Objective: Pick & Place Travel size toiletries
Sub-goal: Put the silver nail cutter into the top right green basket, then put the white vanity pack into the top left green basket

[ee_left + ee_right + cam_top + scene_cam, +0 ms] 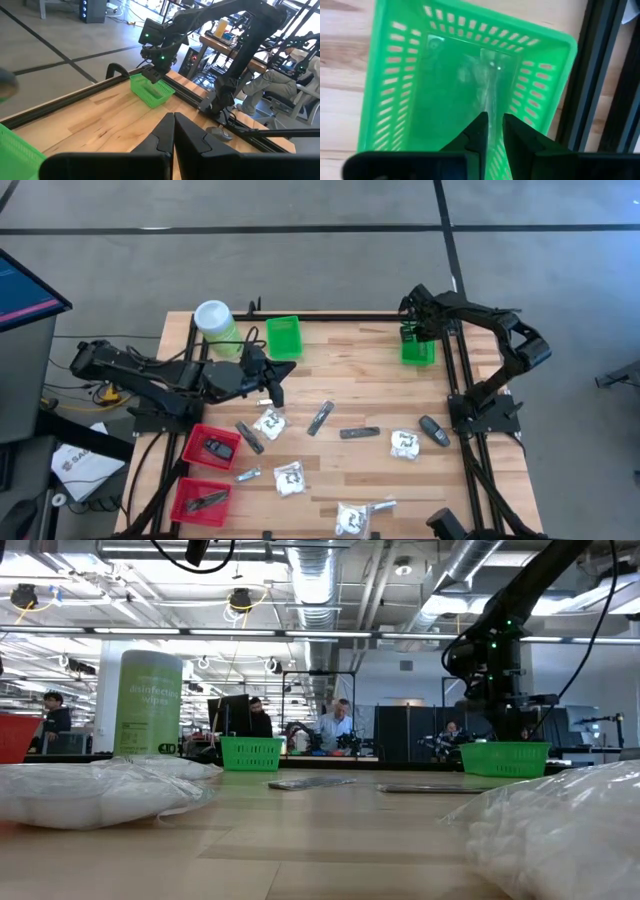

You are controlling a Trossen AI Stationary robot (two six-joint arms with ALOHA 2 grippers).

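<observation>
Travel size toiletries lie scattered on the wooden table: white crinkly packets (268,422) (404,444), dark grey sticks (359,433), an oval piece (434,430) and a silvery sachet (248,475). My right gripper (412,330) (493,131) hangs over the green basket (417,348) at the far right, its fingers slightly apart with nothing between them. My left gripper (275,388) (173,131) is shut on nothing, above the table's left middle, near a packet. My right gripper has let go of a thin silvery sachet and holds nothing, pointing down. The sachet's edge (491,107) shows as a bright streak below the fingertips. It lies on the floor of the green basket (395,100).
A second green basket (284,337) and the tall light-green canister (215,325) stand at the far left. Two red baskets (212,445) (202,500) holding dark pieces sit at the near left. Black frame rails (455,370) run along the table's sides. People sit in the room beyond.
</observation>
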